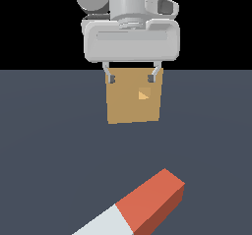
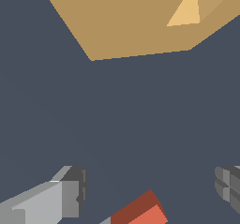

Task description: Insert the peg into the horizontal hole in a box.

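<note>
The peg lies flat on the floor near the front of the exterior view, its orange-red half pointing away and to the exterior view's right, its white half running off the lower edge. The tan box stands farther back, with its small square hole on the face toward the camera. My gripper hangs open and empty in front of the box's upper part, well above the floor. In the wrist view the box, the hole, the peg's orange-red end and both fingers show.
A flat dark blue-grey floor spreads around the box and peg. The background above it is black.
</note>
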Motion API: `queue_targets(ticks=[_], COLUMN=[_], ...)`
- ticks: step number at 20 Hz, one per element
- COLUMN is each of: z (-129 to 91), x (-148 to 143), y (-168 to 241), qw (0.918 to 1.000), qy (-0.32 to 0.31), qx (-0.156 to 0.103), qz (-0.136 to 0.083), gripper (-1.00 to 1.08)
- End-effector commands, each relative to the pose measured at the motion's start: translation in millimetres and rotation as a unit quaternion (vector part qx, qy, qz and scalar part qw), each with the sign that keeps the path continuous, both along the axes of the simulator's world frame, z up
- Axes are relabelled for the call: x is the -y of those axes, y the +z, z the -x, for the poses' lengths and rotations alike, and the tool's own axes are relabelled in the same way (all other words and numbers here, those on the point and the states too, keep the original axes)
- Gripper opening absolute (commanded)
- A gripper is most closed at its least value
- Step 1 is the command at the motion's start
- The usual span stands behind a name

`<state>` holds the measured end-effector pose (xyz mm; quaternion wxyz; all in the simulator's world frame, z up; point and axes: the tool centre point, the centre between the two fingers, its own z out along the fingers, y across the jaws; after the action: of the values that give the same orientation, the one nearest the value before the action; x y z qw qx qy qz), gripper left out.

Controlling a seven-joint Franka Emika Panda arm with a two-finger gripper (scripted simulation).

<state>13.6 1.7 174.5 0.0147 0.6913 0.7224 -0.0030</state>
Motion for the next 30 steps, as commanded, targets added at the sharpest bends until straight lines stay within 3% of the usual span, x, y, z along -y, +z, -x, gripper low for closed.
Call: queue_targets(ticks=[1, 6, 11, 16, 20, 25, 30], z=[0.0, -2.2, -7.2, -9.1, -2.2, 17.9, 40.3], x=[0.0, 8.5, 34.9, 81.3, 128.2, 181.3, 216.0], y=[0.0, -3.6, -14.5, -33.6, -53.2, -77.2, -95.1], qw=[1.0000, 0.9999, 0.9976, 0.9875, 0.9688, 0.9356, 0.9042], qy=[0.000, -0.017, -0.069, -0.158, -0.248, -0.353, -0.427], qx=[0.000, 0.000, 0.000, 0.000, 0.000, -0.001, -0.001], qz=[0.000, 0.000, -0.002, -0.004, -0.007, -0.010, -0.013], gripper=[1.00, 1.00, 1.00, 1.00, 1.00, 1.00, 1.00])
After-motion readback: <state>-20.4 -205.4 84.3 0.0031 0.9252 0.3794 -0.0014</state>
